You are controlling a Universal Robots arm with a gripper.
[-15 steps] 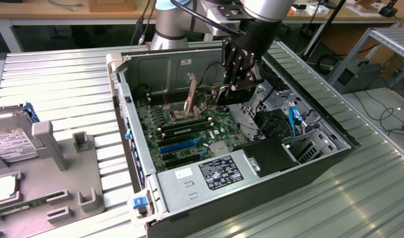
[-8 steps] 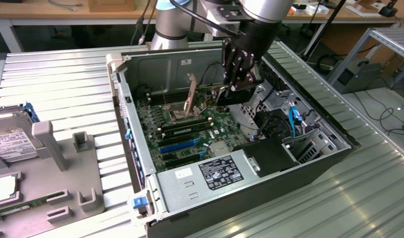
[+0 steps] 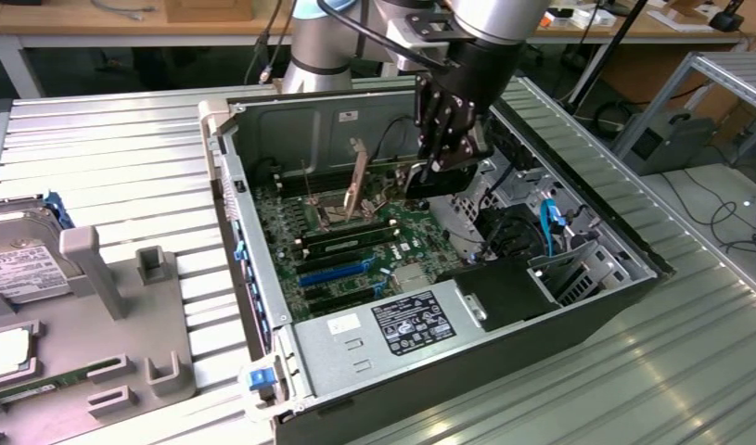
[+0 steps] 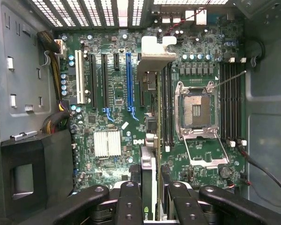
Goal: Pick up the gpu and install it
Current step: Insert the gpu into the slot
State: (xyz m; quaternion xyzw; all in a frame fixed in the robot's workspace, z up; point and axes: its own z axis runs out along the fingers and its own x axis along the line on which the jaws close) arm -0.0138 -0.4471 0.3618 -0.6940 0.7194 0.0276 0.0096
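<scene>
claw (image 4: 152,199) pinching one gpu (image 4: 150,161) edge-on | above one motherboard (image 4: 112,108) | inside one open computer case (image 3: 563,338)

Wrist view: the gpu (image 4: 149,171) stands edge-on, so both its faces are hidden; its near end is cut off at the picture's edge, between the gripper (image 4: 152,190) fingers (image 4: 130,204), which are also cut off there.

Exterior view: the arm (image 3: 477,37) is cut off at the top edge; the hard drive (image 3: 13,260) is cut off at the exterior view's left edge; the power supply label (image 3: 413,324) text is too small to read.
</scene>
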